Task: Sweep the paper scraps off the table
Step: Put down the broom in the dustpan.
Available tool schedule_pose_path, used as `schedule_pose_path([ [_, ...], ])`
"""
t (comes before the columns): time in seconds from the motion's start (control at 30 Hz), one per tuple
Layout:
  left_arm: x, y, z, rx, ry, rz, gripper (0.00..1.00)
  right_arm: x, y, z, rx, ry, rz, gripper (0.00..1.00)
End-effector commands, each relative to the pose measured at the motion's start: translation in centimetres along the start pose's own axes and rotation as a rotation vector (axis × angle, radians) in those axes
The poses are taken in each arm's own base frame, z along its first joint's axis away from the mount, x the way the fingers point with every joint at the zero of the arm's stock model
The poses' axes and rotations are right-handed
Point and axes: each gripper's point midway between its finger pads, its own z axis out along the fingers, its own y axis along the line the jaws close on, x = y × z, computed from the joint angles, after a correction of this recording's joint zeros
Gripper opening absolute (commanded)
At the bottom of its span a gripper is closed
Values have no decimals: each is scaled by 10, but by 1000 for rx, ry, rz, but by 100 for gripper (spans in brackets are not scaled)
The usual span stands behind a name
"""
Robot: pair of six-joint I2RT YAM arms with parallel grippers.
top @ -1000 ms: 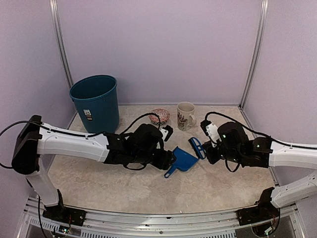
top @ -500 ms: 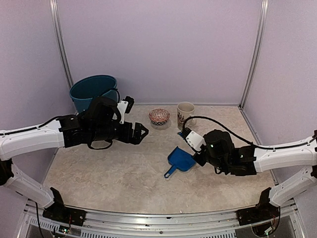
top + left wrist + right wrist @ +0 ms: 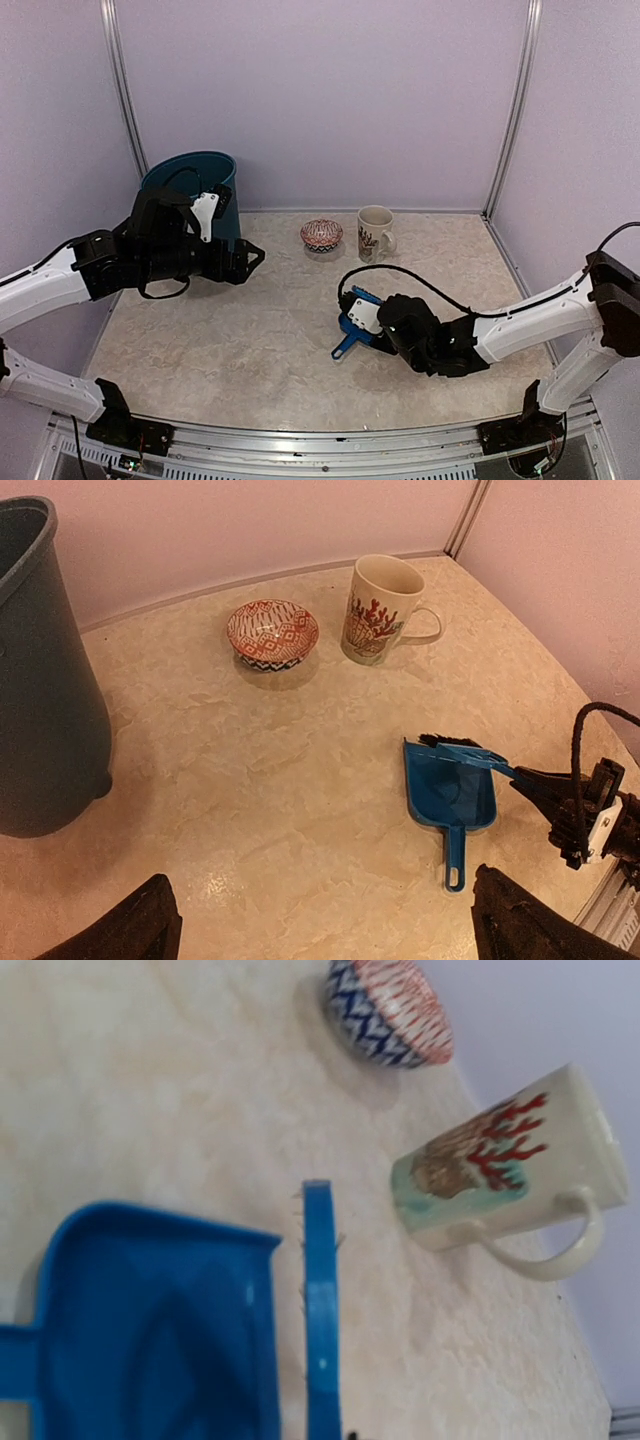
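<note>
Far left: teal waste bin upright at the back corner, likely put there to take the sweepings; inside hidden. Just beside it, left gripper raised off the table, spread to full width and clasping nothing, probably lifted clear to leave room.

Toward the middle: patterned bowl and coral-print mug near the back wall, touched by neither arm.

Further right: blue dustpan flat on the table, open edge against the brush, apparently laid to catch debris; looks bare inside.

Rightmost: right gripper clamped tight on the brush handle.

No paper scraps seen anywhere on the table; whether in the bin, cannot tell.
</note>
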Motion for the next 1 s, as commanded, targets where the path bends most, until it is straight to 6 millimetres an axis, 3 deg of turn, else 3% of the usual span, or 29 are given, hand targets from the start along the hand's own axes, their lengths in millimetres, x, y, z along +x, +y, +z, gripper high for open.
schedule_pose_path([
  [0.0,5,15,-9,-42,0,24,99,5,11,-1,37,20,-26,0],
  [0.47,10,19,-8,-51,5,36,99,14,48,2,6,79,-59,0],
  [0.73,13,21,-6,-60,10,43,99,7,54,-8,-2,70,-42,27],
  [0.97,13,22,-4,-62,9,46,99,0,62,-22,-27,65,-23,43],
])
